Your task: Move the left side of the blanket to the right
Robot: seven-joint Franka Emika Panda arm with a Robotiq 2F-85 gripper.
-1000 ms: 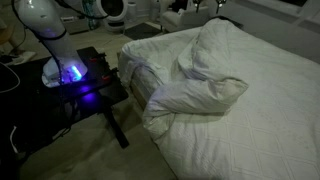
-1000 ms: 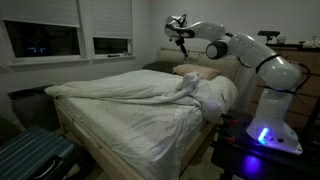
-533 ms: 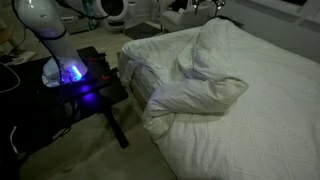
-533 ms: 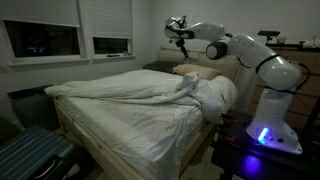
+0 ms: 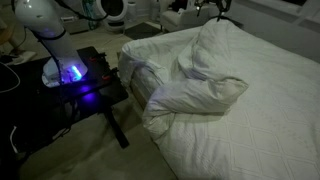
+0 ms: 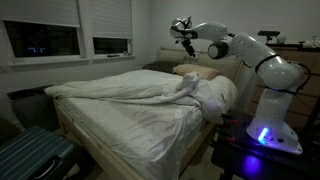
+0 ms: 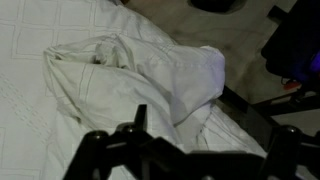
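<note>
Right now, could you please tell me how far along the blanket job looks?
Looks done: the blanket is heaped in a folded ridge, leaving bare sheet beside it. In hand: nothing; the gripper hangs open, high above it, touching no fabric. Left: probably little, though I cannot tell whether another pull is needed.

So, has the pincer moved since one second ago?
Yes, slightly: in an exterior view the pincer has shifted rightward in frame, away from the window.
</note>
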